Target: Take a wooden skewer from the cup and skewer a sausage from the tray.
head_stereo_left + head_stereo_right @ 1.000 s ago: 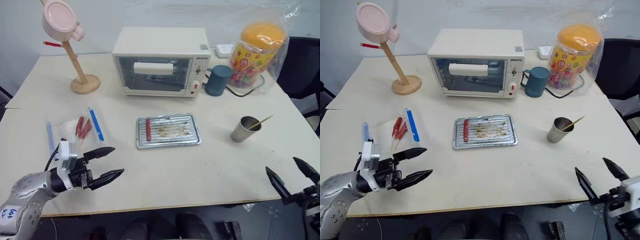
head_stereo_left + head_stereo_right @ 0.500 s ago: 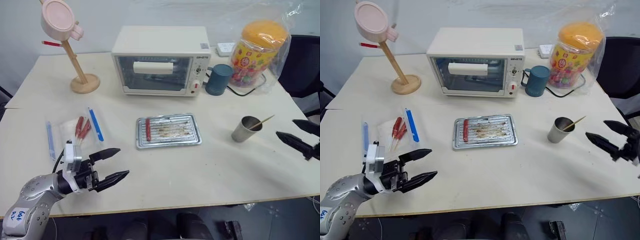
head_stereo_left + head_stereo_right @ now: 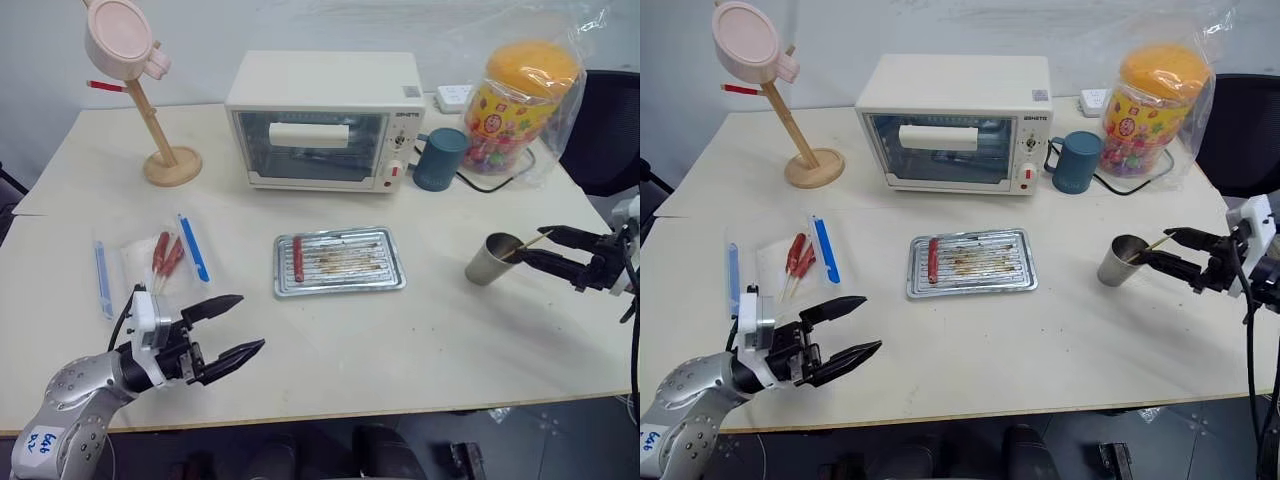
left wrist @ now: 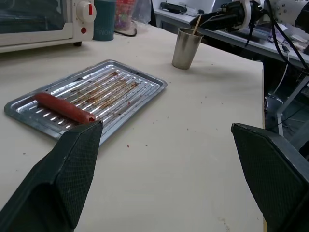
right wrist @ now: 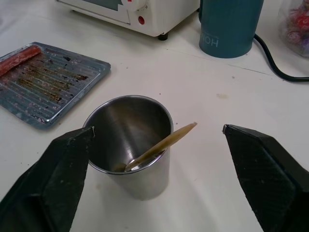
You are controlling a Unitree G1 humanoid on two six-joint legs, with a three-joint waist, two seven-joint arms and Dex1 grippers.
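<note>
Right tool, fingers apart, has swung up to straddle the wooden skewer in the cup, grasp pending.

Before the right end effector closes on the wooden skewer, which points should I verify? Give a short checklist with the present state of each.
1. Wooden skewer leans in the cup, top past the rim: ok.
2. Right end effector open, fingers either side of the skewer: ok.
3. Cup upright: ok.
4. Skewer already gripped: not ok.
5. Sausage lies in the tray: ok.
6. Left end effector open, apart from the tray: ok.
</note>
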